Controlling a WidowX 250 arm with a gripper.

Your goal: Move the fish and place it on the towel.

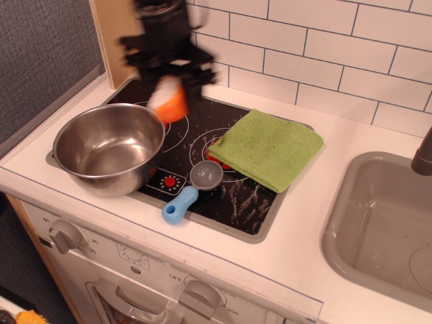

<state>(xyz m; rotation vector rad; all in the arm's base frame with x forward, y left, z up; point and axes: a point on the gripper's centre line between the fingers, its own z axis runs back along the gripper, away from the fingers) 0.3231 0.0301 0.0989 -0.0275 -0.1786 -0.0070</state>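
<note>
My gripper (170, 88) is shut on the fish (169, 100), an orange and white toy salmon slice. It holds the fish in the air above the black hob, just right of the steel bowl (108, 148) and left of the towel (266, 147). The towel is a folded light-green cloth lying flat on the right part of the hob. The arm is blurred by motion.
A grey scoop with a blue handle (192, 189) lies on the hob in front of the towel. A grey sink (381, 229) is at the right. White tiles form the back wall. Stove knobs (64, 236) sit on the front panel.
</note>
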